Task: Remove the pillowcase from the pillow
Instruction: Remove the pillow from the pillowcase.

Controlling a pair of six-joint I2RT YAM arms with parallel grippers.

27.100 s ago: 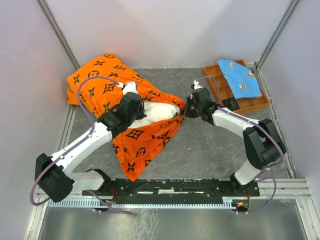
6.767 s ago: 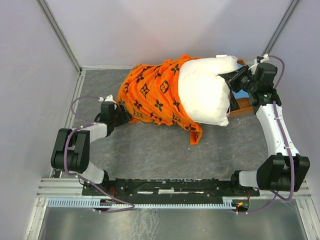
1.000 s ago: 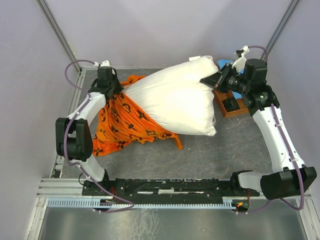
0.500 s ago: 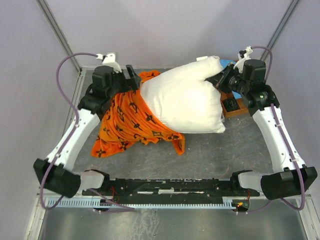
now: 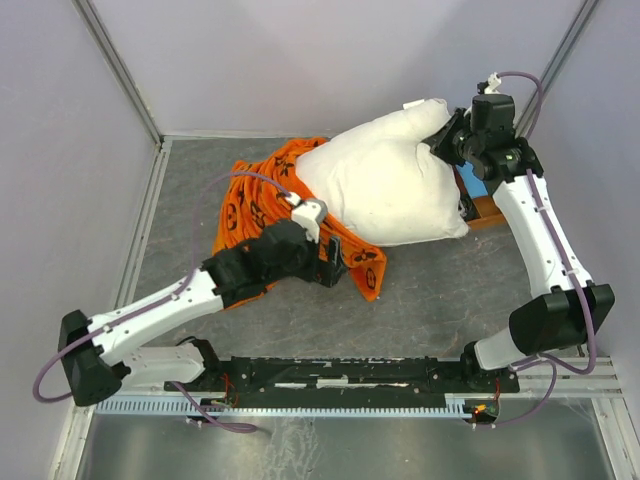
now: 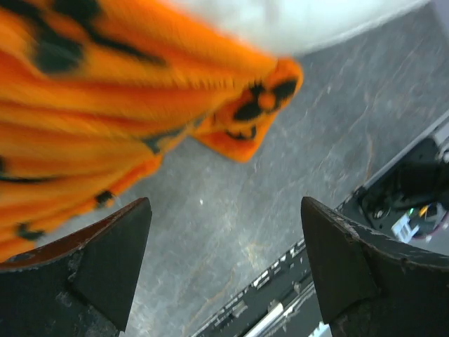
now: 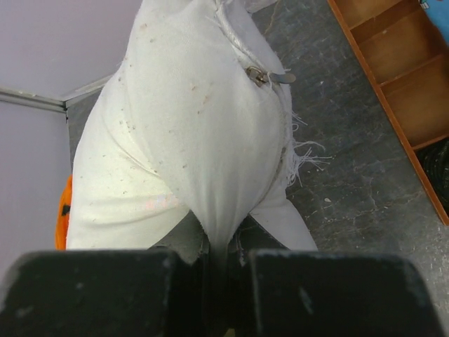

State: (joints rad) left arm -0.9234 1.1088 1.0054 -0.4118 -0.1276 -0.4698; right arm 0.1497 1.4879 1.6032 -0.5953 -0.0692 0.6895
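Right fingers pinched shut on pillow corner; left fingers wide open, empty (above bare counter); pillowcase heaped at pillow's left end, edge poss. trapped underneath; risk: lifting drags cloth along w/ pillow.

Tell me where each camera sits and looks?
Top: above and behind, looking down at pillow and pillowcase; left arm and right arm show.
Left wrist: on left arm, facing pillowcase and table; open left gripper shows.
Right wrist: on right arm, facing pillow; right gripper pinches it.
Shared: top and right wrist both show the pillow.
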